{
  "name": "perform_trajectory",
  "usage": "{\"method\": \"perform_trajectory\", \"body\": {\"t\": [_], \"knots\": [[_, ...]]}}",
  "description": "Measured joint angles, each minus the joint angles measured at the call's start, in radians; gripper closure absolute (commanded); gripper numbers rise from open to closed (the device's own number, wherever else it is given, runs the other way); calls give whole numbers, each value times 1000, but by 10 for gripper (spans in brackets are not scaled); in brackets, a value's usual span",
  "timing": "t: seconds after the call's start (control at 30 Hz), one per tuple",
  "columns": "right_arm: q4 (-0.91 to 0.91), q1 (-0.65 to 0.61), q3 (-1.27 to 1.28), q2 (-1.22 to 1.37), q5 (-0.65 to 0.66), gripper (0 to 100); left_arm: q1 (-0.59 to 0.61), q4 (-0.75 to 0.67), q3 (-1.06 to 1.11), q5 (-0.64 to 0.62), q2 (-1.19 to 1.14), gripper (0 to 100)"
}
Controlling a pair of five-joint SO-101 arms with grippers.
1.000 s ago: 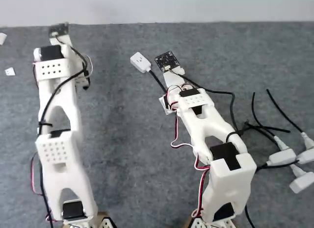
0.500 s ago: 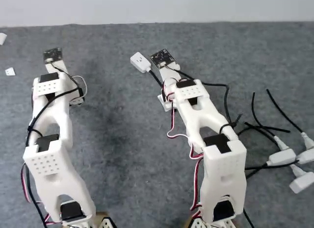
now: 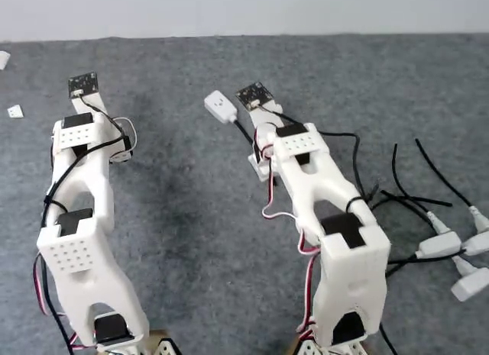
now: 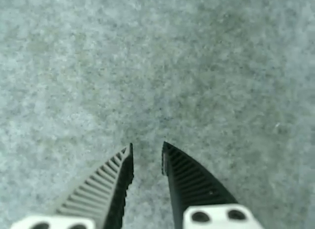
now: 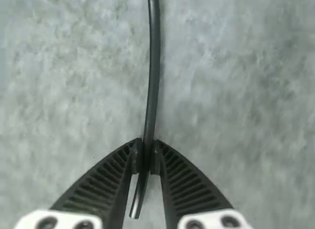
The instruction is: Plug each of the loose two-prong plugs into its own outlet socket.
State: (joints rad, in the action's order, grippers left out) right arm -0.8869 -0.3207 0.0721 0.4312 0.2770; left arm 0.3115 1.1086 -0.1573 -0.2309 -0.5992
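Since a second ago you've pulled the left arm back from its far stretch, and it now sits folded closer to its base. The right arm barely shifted in the last half second, and the white cord-end block [image 3: 219, 105] slid a touch nearer along with it.

Right claw [image 5: 144, 146]: you've got it clamped tight on the black cable [image 5: 153, 66]. The cord sits right in the pinch at the very tips. A short stub pokes back between the fingers toward the wrist, and the rest runs straight out ahead of the claw over the grey carpet [image 5: 246, 91].

In the high view that cable comes off the white block, which lies on the carpet just ahead of the right arm's wrist and a bit toward the left arm. The cable then ducks under the wrist. So your grip is on the cord, not on the block, which lies apart from the fingers. I honestly can't tell from here if that block is a plug or a socket.

Left claw [image 4: 146, 149]: the jaws are cracked open a little with nothing between them, and the tips are pointing down at bare carpet.

The rest of the white cord ends [image 3: 439, 244] lie bunched at the right edge of the carpet with their black leads tangled. They're well apart from both claws.
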Motion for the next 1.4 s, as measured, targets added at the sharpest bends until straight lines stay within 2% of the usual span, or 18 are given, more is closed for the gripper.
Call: {"method": "perform_trajectory", "body": {"t": [0.2,0.43,0.63,0.73,1.07,1.27,1.4], "knots": [[44,-18,339,-341,0,990,0,-3,0,0,0,913],[41,-68,729,-899,0,991,0,-3,0,0,0,913],[-69,-69,799,-1344,0,991,0,-3,0,0,0,913],[-138,-97,798,-1476,0,991,0,-3,0,0,0,913],[-350,-313,539,-1508,15,991,0,-3,0,0,0,913],[-342,-324,470,-1366,15,990,0,-3,0,0,0,913],[-245,-304,488,-1220,15,990,0,-3,0,0,0,913]]}}
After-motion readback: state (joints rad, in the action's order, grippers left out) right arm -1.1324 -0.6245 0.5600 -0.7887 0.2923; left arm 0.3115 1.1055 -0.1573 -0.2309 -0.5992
